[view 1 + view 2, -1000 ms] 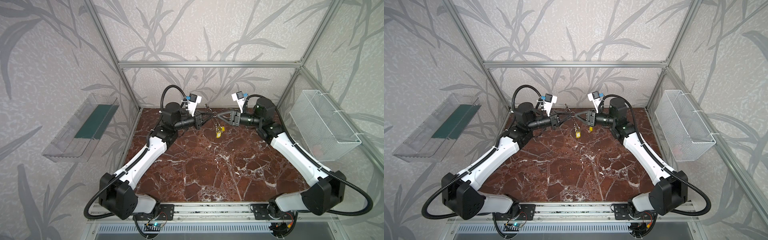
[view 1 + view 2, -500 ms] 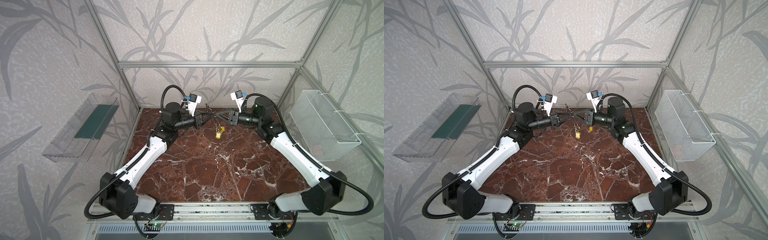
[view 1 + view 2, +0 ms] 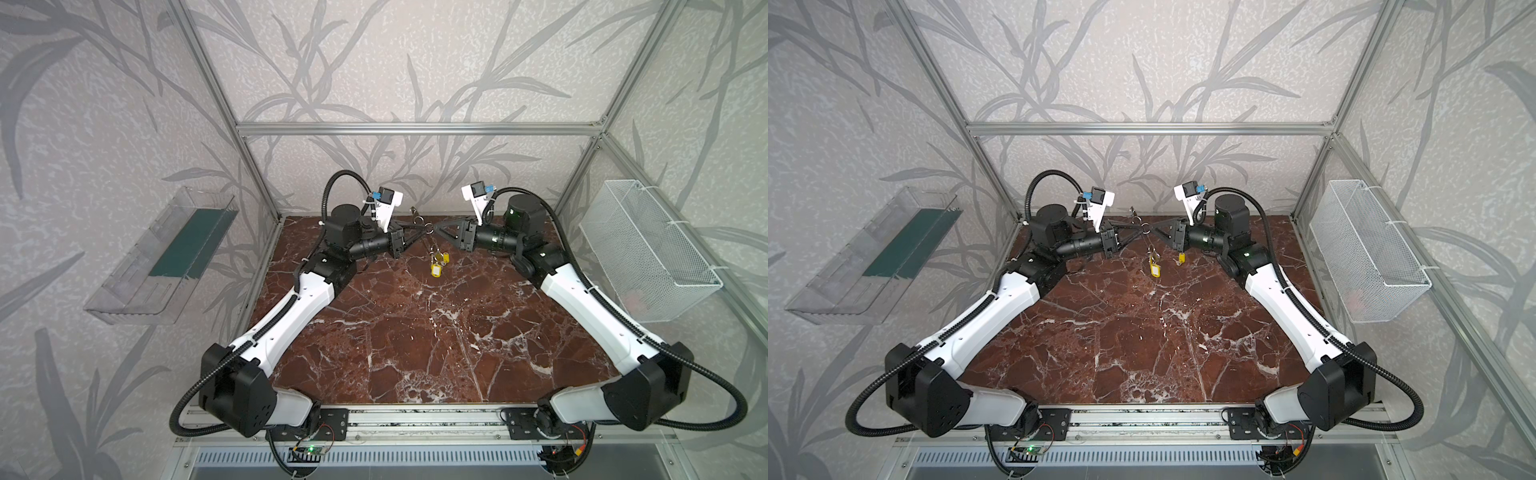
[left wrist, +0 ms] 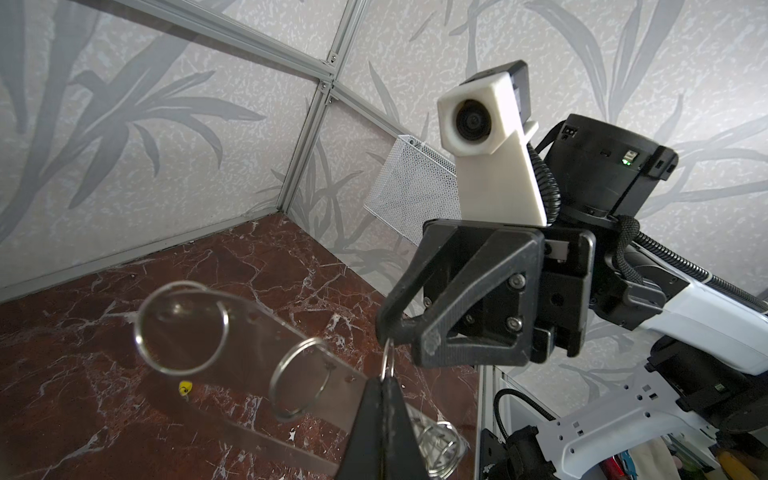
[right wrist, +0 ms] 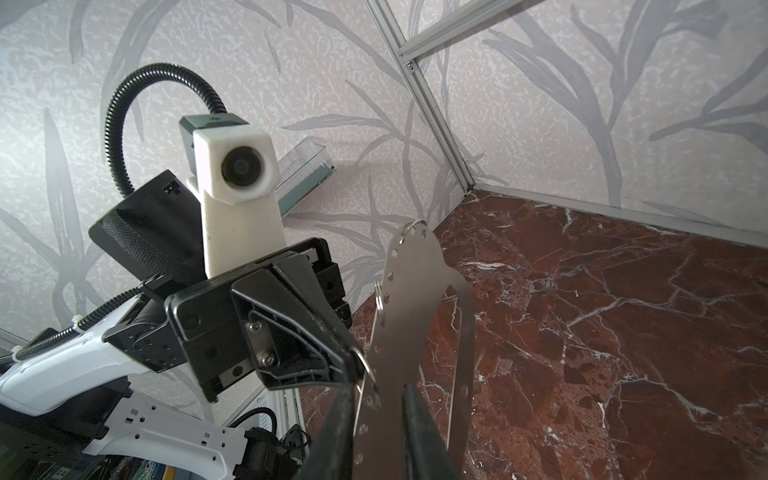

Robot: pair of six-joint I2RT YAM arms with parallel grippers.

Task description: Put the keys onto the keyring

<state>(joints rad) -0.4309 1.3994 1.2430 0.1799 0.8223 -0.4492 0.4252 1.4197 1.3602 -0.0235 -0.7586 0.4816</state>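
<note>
Right wrist view: keyring (image 5: 415, 316) up in the air, clear of the table (image 3: 415, 332), flat face to the lens. Its holed straight edge is turned toward the left claw (image 5: 358, 365), whose tips are pinched together on a small ring at that edge. Right claw (image 5: 381, 399) straddles the same edge further along, jaws a narrow gap apart with plate showing between them; cannot tell whether they clamp it or only bracket it. Both top views: the two claws meet tip to tip above the table's far edge, about midway along it, with the keyring between them. Progress, by my reading: partly done. A hung key (image 3: 1155, 270), yellow, dangles in the air just below the claws, so it looks threaded on. Perhaps a second is bunched with it, too small to count. A loose key (image 3: 1180, 257) seems to lie on the table near the far edge, just right of the dangling one, below both claws and touching neither. Left wrist view: two larger rings (image 4: 138, 334) on the plate look bare. Left to do, likely: fetch the loose key and thread it.
</note>
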